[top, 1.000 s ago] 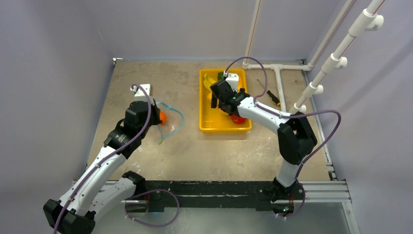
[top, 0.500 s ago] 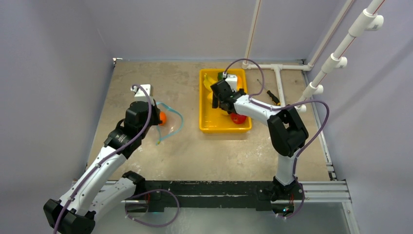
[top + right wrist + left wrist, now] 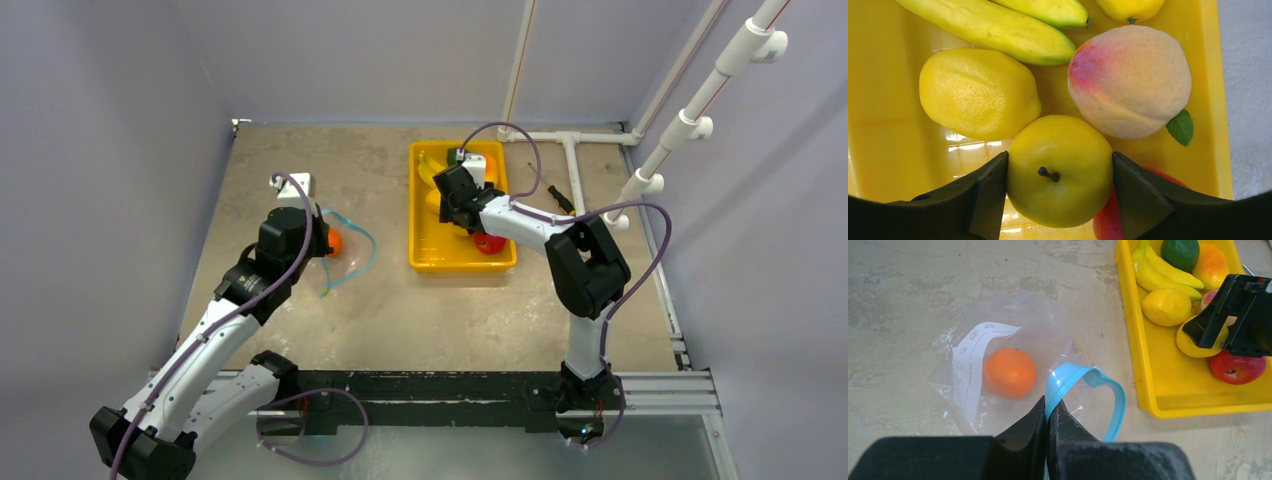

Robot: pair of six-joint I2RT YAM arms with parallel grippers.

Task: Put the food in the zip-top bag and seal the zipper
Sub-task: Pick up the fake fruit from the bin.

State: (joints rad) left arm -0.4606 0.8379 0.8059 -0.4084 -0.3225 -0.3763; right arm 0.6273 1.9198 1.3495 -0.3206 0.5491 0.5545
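Top-down view first. The yellow tray sat mid-table, and the zip-top bag lay on the table off the tray's left side, well apart from it. The left gripper was at the bag and the right gripper was down inside the tray, so the left arm was the one nearer the bag.

Left wrist view: the left fingers were pinched tight on the zipper, holding the teal strip up in a loop whose open side faced the tray. One orange was already in the bag. In the tray I counted seven pieces:
- one bunch of bananas
- one avocado
- one mango
- one lemon
- one peach, mostly hidden
- one red apple
- one round yellow fruit right under the right gripper

Right wrist view: the round yellow fruit sat stem-up between the two fingers, which looked pressed against both its sides, so I'd call that a grip. It wasn't lifted off the tray floor as far as I could tell. The lemon and peach touched it on the far side.

My guess is the next move turns on one thing: the bag mouth lies to the tray's left, so the fruit has to cross over the tray's left wall to reach that loop.
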